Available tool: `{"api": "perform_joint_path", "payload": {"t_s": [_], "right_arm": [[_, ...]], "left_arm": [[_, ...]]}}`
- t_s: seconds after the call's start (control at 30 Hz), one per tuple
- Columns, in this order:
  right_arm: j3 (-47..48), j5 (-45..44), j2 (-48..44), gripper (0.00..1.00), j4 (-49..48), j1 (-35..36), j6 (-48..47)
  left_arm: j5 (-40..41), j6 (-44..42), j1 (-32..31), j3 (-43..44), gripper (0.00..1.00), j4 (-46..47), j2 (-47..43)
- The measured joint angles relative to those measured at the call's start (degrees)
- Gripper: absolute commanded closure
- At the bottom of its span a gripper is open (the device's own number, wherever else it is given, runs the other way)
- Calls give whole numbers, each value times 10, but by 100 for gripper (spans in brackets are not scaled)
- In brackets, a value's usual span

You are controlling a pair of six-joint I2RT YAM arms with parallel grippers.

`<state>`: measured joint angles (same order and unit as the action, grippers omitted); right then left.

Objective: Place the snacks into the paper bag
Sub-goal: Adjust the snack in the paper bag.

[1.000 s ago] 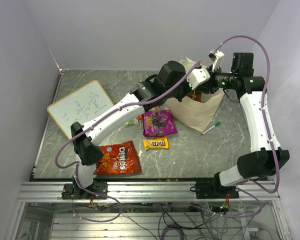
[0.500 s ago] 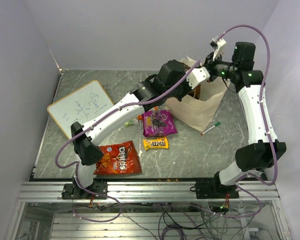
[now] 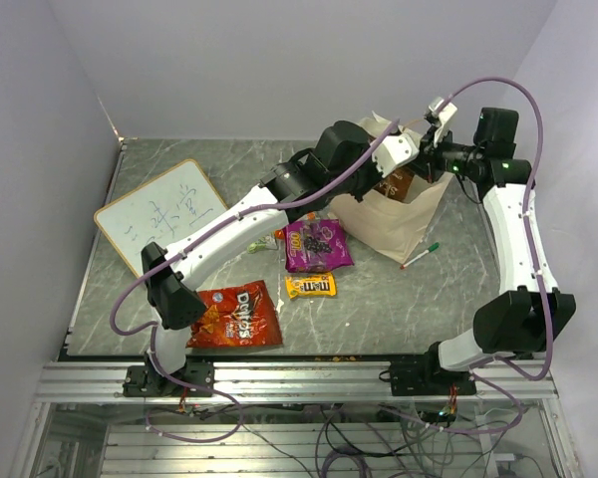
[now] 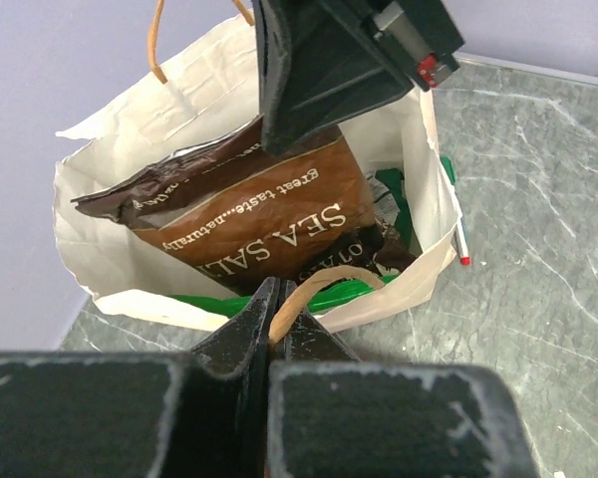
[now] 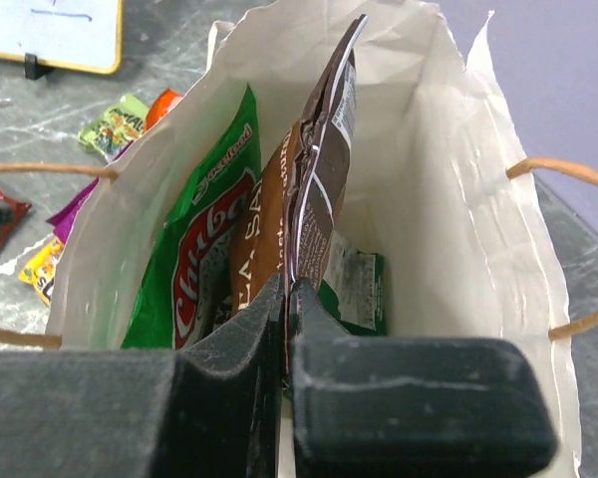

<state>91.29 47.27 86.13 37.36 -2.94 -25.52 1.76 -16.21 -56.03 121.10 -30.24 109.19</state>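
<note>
Fingers first: my left fingers [image 4: 234,329] pinch shut on the twisted handle [image 4: 314,289] of the paper bag [image 5: 429,179], and my right fingers [image 5: 244,329] clamp the top edge of the brown pouch [image 5: 314,179]. That pouch stands inside the bag beside a green pouch [image 5: 214,229]. Out on the tabletop [image 3: 379,309] lie the purple pouch [image 3: 317,244], M&M's [image 3: 310,287] and Doritos bag [image 3: 237,314].

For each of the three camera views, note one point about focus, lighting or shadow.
Top external view: soft, even light, the Doritos bag sharp, faint arm shadows on the table. Left wrist view: the near jaws are a dark blur, while the brown pouch shows crisp SEA SALT lettering. Right wrist view: jaws likewise blurred, the green-white pouch legible inside the bright-walled paper bag.
</note>
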Motion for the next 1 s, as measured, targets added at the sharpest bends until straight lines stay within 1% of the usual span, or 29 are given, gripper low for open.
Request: {"api": "perform_joint_path", "payload": {"t_s": [0.1,0.17,0.37,0.5,0.6,0.77,0.9,1.0], "right_arm": [[0,7,-5,96,33,-4,-46],[0,11,-5,96,56,-4,-70],[0,22,-5,100,123,-4,-130],[23,16,2,100,165,-4,-158],[50,-9,12,100,169,-4,-153],[99,-69,30,100,136,-4,-103],[152,-84,56,100,118,-4,-67],[163,-83,63,100,106,-4,-57]], "left_arm": [[0,0,0,-1,93,0,0],[0,0,0,-2,93,0,0],[0,0,0,-6,93,1,0],[0,0,0,-10,93,3,0],[0,0,0,-13,93,5,0],[0,2,0,-19,93,5,-3],[0,2,0,-20,93,6,-4],[0,2,0,-21,93,8,-4]]}}
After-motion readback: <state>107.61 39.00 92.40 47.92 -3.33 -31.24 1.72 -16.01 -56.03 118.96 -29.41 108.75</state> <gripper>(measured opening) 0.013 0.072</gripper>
